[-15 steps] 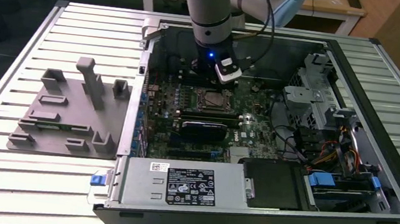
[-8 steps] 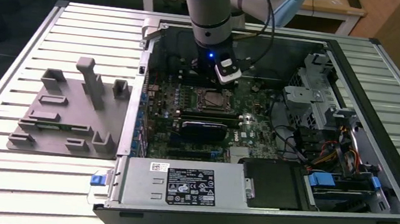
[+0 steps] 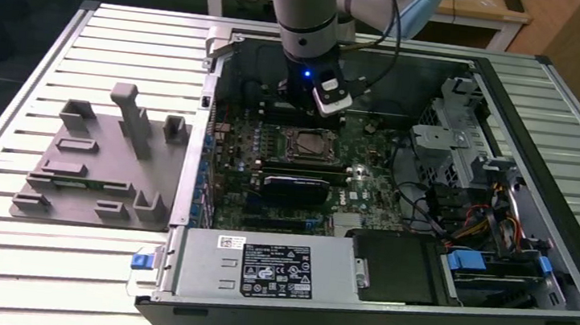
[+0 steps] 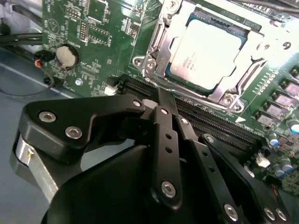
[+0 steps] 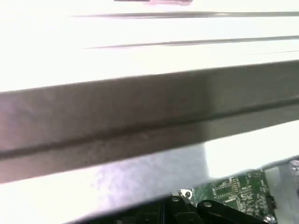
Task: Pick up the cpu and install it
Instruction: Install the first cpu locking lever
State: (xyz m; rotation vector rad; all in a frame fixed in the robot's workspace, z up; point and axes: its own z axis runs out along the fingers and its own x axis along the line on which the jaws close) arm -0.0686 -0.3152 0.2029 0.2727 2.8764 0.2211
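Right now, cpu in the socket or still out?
In. The cpu lies flat inside the socket frame on the motherboard; the gripper sits beside it, apart, holding nothing.

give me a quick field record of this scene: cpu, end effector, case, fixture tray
cpu: small square chip with silver-grey metal top, seated in the silver-framed motherboard socket
end effector: black linkage end effector, above the green motherboard just beside the socket, holding nothing
case: open black computer case lying on the slatted metal table
fixture tray: grey plastic tray with upright posts, at the exterior view's left of the case
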